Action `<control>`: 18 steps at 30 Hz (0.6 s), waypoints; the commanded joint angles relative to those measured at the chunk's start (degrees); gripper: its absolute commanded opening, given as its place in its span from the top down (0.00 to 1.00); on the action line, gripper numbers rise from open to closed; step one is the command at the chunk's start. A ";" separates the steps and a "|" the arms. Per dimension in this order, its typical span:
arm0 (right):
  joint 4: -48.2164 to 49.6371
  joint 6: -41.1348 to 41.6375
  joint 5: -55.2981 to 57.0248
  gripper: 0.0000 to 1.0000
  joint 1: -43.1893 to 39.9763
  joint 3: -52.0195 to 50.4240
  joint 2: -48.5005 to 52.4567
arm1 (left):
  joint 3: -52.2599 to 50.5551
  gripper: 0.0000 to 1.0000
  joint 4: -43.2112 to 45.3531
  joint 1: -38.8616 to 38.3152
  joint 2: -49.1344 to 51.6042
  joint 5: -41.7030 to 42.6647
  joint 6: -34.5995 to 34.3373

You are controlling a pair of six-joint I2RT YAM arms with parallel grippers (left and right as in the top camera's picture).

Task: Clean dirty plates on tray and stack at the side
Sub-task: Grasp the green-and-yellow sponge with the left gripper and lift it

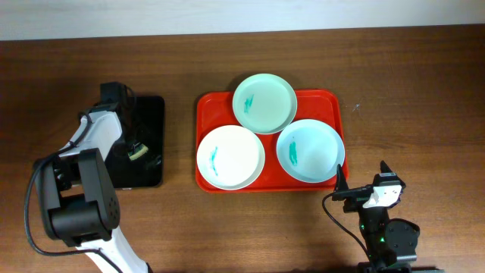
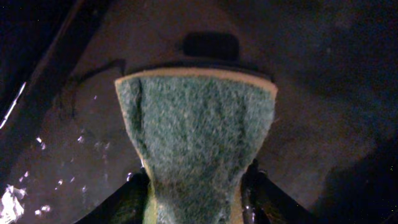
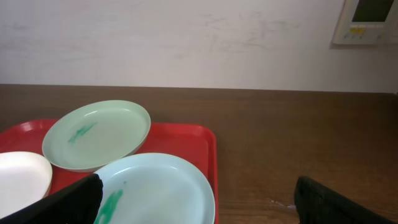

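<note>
Pinching a green-faced sponge point(image 2: 196, 155) between its fingers, your left gripper point(image 1: 137, 152) sat low over the black tray point(image 1: 151, 114), and the wrist view showed only dark, wet tray floor around the sponge. Your right gripper point(image 3: 198, 182) stood wide and held nothing, just off the front right corner of the red tray point(image 1: 333, 102), with bare table point(image 1: 424, 91) open to its right and beyond. Three plates filled that red tray: the mint green plate point(image 1: 264, 102) overhung the far rim and touched both others, the white plate point(image 1: 230, 157) lay front left, and the light blue plate point(image 1: 310, 149) front right. Each carried a teal-green smear.
</note>
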 commanded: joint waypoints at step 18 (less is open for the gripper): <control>-0.17 0.22 0.52 0.01 0.33 -0.42 -0.37 | 8.96 1.00 -10.29 0.24 -4.17 -3.91 -0.09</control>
